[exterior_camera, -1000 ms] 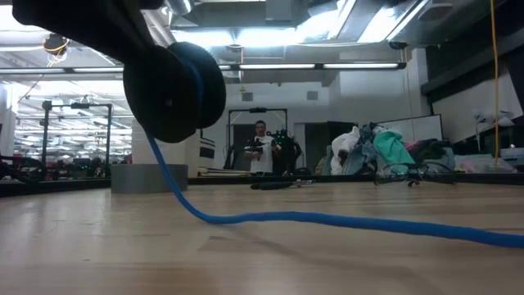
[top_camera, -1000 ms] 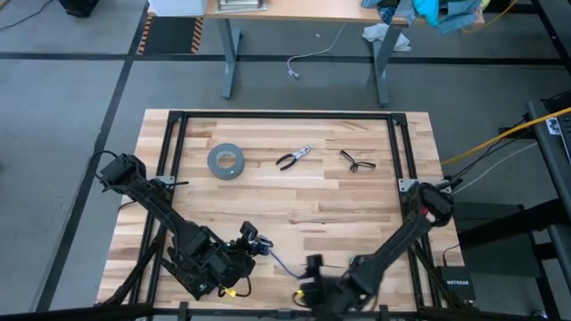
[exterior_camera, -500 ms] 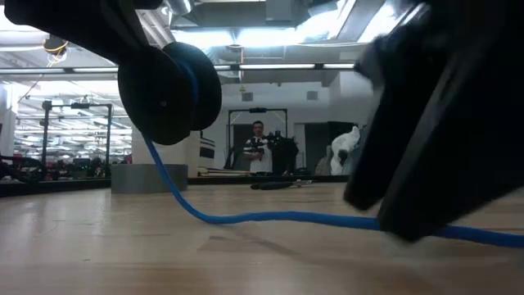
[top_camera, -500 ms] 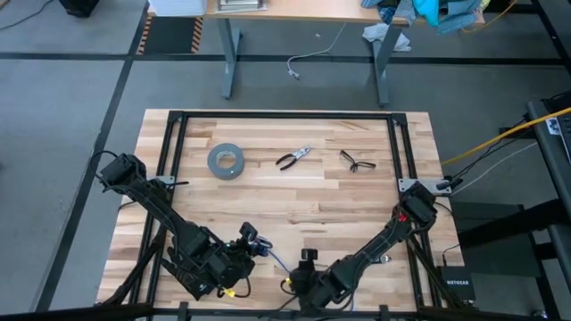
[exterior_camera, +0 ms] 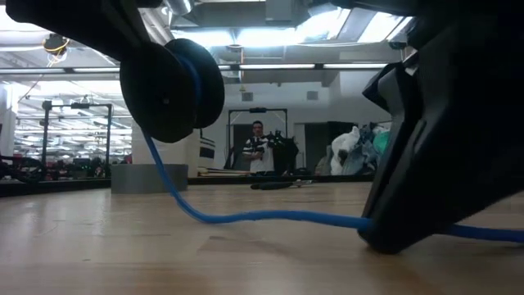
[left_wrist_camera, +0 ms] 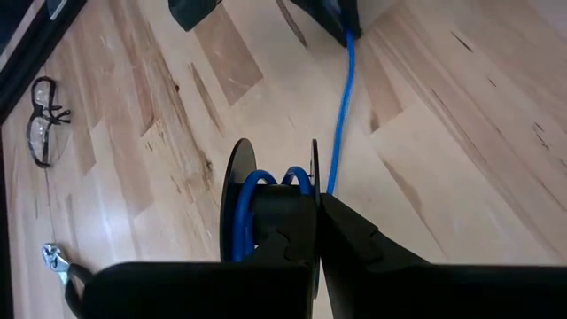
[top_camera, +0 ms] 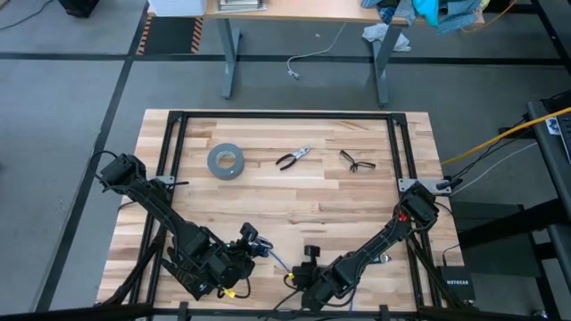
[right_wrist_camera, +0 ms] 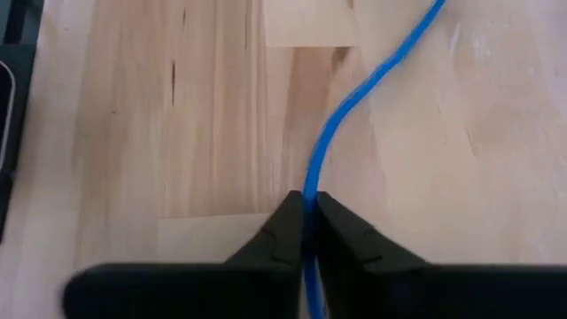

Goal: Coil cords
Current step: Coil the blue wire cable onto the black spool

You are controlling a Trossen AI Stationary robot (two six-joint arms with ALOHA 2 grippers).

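Winding is the step in hand, judging by how both arms sit on one line. The thin blue flexible cord (left_wrist_camera: 340,115) is partly wrapped on a small black round spool (left_wrist_camera: 270,199) held by the left gripper (left_wrist_camera: 317,232), whose dark fingers are clamped on the spool body; in the low view the same spool (exterior_camera: 172,90) hangs clear above the pale wooden plank table (exterior_camera: 123,246) with the cord dropping from it to the boards.

On the overhead clock face, the left gripper (top_camera: 243,245) sits at about 7 o'clock near the table's front edge, and the right gripper (top_camera: 310,266) at about 6 o'clock, just beside it. Between them a short blue run of cord (top_camera: 278,263) lies on the wood. The right wrist view shows the right gripper's fingers (right_wrist_camera: 282,229) pinched together on the cord (right_wrist_camera: 341,115), which runs away from them in a loose curve across the boards.

The next move, as I judge it, calls for carrying the pinched cord around the spool without letting slack fall off the flanges, while the left arm keeps the spool steady. Too hard a pull could drag the cord off the reel.

Well apart at 11 to 1 o'clock lie a thick grey ring of duct tape (top_camera: 226,160), dark-handled pliers (top_camera: 293,158) and clear safety glasses (top_camera: 357,161), all untouched. A person stands far off in the room behind (exterior_camera: 259,147).
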